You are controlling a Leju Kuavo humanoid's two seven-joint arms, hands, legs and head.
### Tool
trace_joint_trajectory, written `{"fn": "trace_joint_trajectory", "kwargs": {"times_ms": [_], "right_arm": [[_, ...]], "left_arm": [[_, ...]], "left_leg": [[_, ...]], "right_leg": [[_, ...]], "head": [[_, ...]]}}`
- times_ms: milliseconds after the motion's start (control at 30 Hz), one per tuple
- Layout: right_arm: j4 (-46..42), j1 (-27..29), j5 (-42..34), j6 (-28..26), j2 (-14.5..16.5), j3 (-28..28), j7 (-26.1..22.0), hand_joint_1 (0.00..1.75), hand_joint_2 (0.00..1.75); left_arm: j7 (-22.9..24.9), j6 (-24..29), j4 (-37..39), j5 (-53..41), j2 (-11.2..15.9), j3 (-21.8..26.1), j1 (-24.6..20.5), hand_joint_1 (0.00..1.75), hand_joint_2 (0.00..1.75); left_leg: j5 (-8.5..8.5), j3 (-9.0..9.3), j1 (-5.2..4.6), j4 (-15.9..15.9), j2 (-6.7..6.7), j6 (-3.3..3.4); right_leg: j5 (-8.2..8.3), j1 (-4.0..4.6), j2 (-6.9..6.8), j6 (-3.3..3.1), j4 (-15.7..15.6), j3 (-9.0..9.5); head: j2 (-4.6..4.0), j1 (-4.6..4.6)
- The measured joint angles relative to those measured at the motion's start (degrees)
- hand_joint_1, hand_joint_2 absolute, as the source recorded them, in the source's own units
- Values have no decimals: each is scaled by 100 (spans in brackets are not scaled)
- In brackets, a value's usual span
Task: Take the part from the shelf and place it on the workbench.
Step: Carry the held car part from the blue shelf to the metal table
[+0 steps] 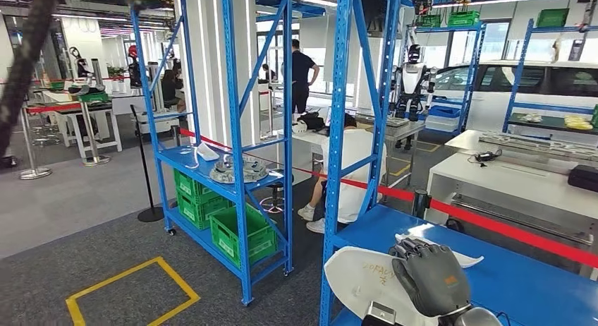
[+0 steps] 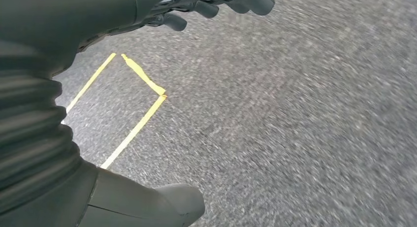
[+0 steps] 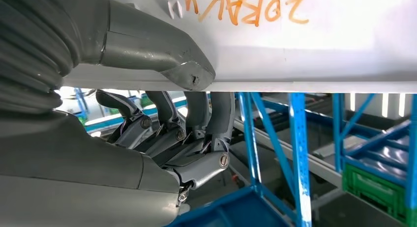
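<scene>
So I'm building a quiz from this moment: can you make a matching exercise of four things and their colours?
Things:
1. part held by the right hand
2. crates low in the far shelf
3. floor tape
4. barrier band

Colours:
A. yellow
B. red
C. white
D. green

Pairs: 1-C, 2-D, 3-A, 4-B
</scene>
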Motion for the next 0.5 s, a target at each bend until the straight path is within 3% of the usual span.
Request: {"fn": "trace_joint_trajectory", "kwargs": {"times_ms": [67, 133, 200, 267, 333, 367, 400, 500], "right_arm": [[-115, 94, 12, -16, -70, -6, 29, 175, 175], [-216, 163, 21, -26, -106, -11, 40, 175, 175], [-293, 194, 26, -34, -119, -15, 43, 175, 175], [-336, 230, 28, -38, -138, -26, 45, 175, 175], [-351, 283, 29, -38, -157, -33, 45, 175, 175], [-354, 309, 30, -37, -161, -34, 45, 175, 175], [-359, 328, 30, -37, -162, -34, 45, 175, 175], [-397, 342, 30, -37, -170, -51, 46, 175, 175]], "left_arm": [[15, 19, -8, -19, -12, -18, -4, 0, 175], [17, 23, -14, -29, -13, -25, 5, 0, 175], [18, 26, -15, -31, -16, -27, 1, 0, 175], [20, 27, -19, -32, -20, -29, -23, 0, 175], [21, 27, -18, -33, -30, -30, -35, 0, 175], [22, 28, -17, -33, -33, -30, -34, 0, 175], [23, 28, -16, -33, -33, -30, -32, 0, 175], [24, 29, -34, -33, -26, -32, -47, 0, 175]], "left_leg": [[27, -33, 14, -15, -119, -70], [58, -65, 23, -47, -190, -152], [-40, -156, -6, 109, 62, -194], [-369, -441, -23, 723, 418, -215], [-645, -767, -16, 1426, 524, -237], [-646, -817, -15, 1547, 536, -242], [-550, -752, -15, 1443, 549, -240], [-108, -119, -47, 287, 807, -174]], "right_leg": [[28, 16, 78, -13, -271, 114], [63, 15, -46, -54, -316, 142], [103, -7, -166, -126, -371, 184], [115, -1, -291, -171, -392, 197], [109, 12, -429, -186, -390, 196], [105, 15, -495, -188, -389, 195], [101, 18, -559, -187, -387, 197], [71, 41, -744, -147, -371, 216]], "head": [[0, -2], [0, -1], [0, -11], [0, -25], [0, -30], [0, -31], [0, -32], [0, -36]]}}
